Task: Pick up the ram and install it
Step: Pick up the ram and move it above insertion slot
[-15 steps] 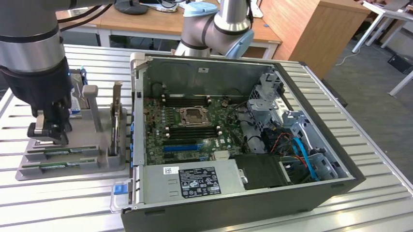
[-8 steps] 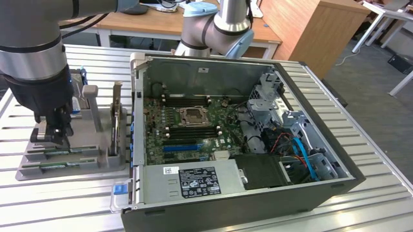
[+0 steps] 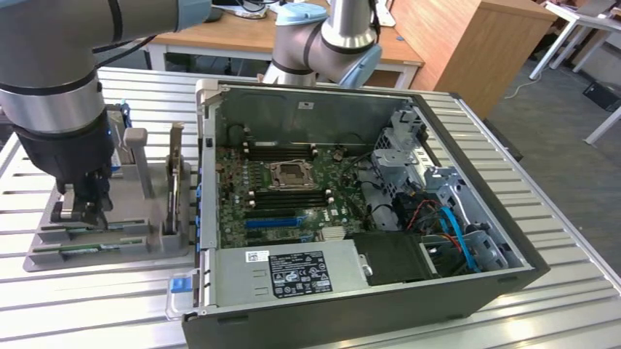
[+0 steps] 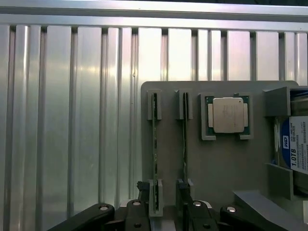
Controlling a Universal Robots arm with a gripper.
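Observation:
Two ram sticks stand on edge in slots of a grey holder (image 4: pixel 216 163). One ram (image 4: pixel 155 144) runs between my fingertips, and the other ram (image 4: pixel 184 144) lies just beside one finger. My gripper (image 4: pixel 161 204) is open, its dark fingers (image 4: pixel 139 207) straddling the end of the first stick without closing on it. In the exterior view my gripper (image 3: pixel 83 211) hangs low over the grey holder (image 3: pixel 145 243), at the exterior view's left of the open computer case (image 3: pixel 369 305). The motherboard (image 3: pixel 291 196) lies exposed inside.
On the same holder sit a square silver processor chip (image 4: pixel 227 114) and a hard drive (image 4: pixel 299 149) with a blue-white label. Upright grey posts (image 3: pixel 136 156) rise from the holder near my arm. Everything rests on a ribbed metal table (image 4: pixel 72 120). A wooden desk (image 3: pixel 466 36) stands behind.

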